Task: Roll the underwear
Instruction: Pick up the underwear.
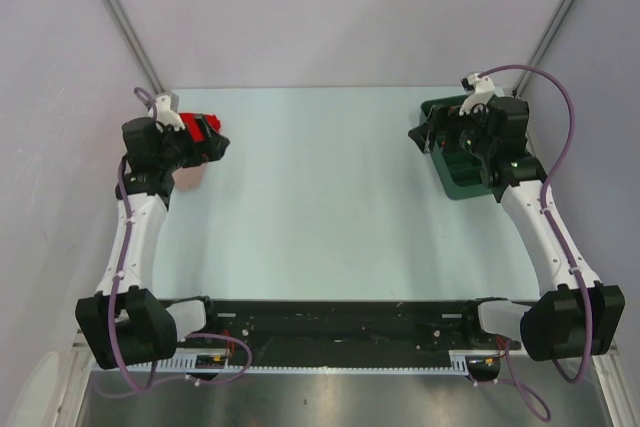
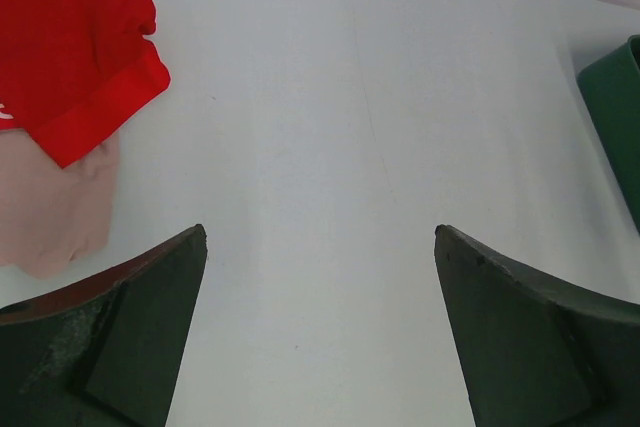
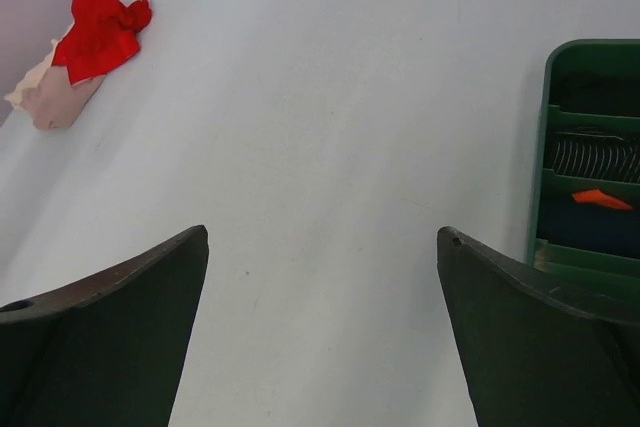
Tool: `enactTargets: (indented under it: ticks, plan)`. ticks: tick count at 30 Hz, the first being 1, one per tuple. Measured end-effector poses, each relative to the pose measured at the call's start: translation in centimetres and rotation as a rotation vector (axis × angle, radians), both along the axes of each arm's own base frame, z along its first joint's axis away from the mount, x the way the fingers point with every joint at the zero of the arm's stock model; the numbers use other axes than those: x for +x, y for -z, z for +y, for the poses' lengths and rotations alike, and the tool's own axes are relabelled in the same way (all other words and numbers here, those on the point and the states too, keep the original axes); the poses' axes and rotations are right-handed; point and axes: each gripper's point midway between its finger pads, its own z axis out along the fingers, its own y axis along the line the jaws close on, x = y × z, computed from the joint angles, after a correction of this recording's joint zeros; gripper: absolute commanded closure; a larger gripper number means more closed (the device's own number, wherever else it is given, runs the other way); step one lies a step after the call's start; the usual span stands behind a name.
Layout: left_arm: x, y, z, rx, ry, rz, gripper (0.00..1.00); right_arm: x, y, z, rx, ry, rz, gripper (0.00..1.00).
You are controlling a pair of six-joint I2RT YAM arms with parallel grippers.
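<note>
grippers: two.
- my left gripper point(image 2: 320, 237): two dark fingers point(image 2: 130, 337) spread wide apart, nothing between them, only bare table below.
- my right gripper point(image 3: 322, 237): two dark fingers point(image 3: 530, 327) spread equally wide, gripping nothing.

underwear point(image 2: 70, 57): one. small bright red fabric briefs, crumpled, at the far left of the pale table point(image 1: 320, 217). it lies partly on top of the cloth and touches it. it sits ahead and to the left of my left fingers, apart from them. a scrap of white marking shows at the left wrist view's edge, unreadable.

cloth point(image 2: 50, 212): one. beige-pink, soft, folded, sticking out from under the red briefs.

tray point(image 3: 545, 147): one. dark green plastic, rectangular, divided, at the far right of the table, well apart from the underwear. three compartments show in my right wrist view:
- farthest: dark, contents unclear.
- middle: a pale-ribbed item point(image 3: 595, 157).
- nearest: something dark blue and one small orange piece point(image 3: 600, 199).

hidden or cut off: the tray's right side runs out of the right wrist view. from above, my right arm covers much of the tray and my left arm covers part of the underwear.
</note>
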Motion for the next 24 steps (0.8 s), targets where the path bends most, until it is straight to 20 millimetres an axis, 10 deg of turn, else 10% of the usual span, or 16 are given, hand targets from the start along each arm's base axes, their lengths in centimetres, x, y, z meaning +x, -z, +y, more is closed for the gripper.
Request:
enactTargets:
  ticks: [15, 24]
  plan:
    - [1.7, 1.1, 1.0, 0.026, -0.029, 0.044, 0.02, -2.7, 0.9, 3.0, -0.024, -0.347, -0.036, 0.0]
    - [12.2, 4.5, 5.6, 0.133, -0.163, 0.204, 0.18, -5.2, 5.6, 5.2, -0.064, -0.587, 0.047, 0.0]
